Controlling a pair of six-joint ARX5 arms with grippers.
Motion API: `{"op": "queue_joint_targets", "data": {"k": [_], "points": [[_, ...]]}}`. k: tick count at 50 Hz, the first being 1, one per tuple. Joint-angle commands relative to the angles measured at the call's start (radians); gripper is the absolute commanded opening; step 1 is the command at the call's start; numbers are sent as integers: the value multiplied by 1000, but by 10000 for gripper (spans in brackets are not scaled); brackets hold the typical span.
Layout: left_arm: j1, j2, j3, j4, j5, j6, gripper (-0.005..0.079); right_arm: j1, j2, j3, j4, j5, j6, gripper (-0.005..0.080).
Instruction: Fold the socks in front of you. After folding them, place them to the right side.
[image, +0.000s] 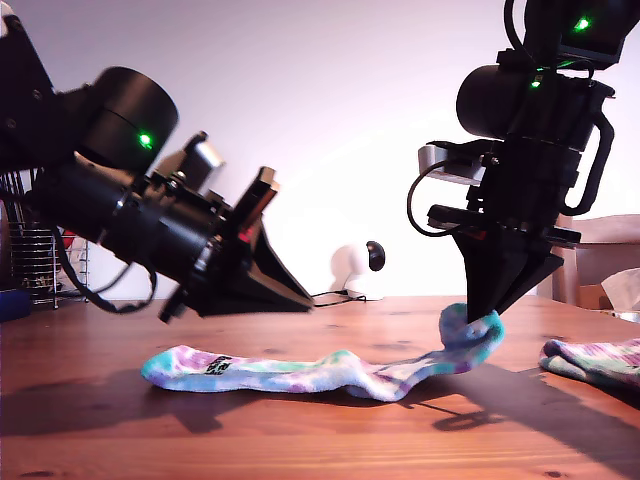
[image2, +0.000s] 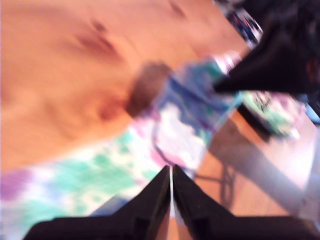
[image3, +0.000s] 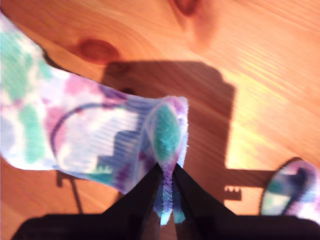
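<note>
Exterior view's right: one end of a sock (image: 330, 372) is pinched and lifted by my second gripper (image: 492, 312), the rest lying across the wooden table (image: 300, 440). My first gripper (image2: 171, 175), fingers nearly closed, holds nothing. Another sock (image: 600, 358) is seen at right edge.

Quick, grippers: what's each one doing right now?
My first gripper: shut, holding nothing, raised above the stretched sock.
My second gripper: shut on that sock's end, lifting it off the table.
</note>
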Motion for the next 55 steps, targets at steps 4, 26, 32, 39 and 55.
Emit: {"op": "queue_joint_targets", "data": {"k": [4,26,32,39,55], "points": [[-3,63,64,-72,38,14,-21,10,5,5,2,-5,-2,-13],[-5,203,290,-448,2,156,-21,10,5,5,3,-13,-3,-13],[-11,225,332,-536,-4,216,-21,10,5,5,4,-13,-3,-13],[-20,232,358,-594,-22,250,-21,10,5,5,7,-13,-3,-13],[-66,275,401,-594,-20,249,-21,10,-3,5,8,-14,-3,-13]]}}
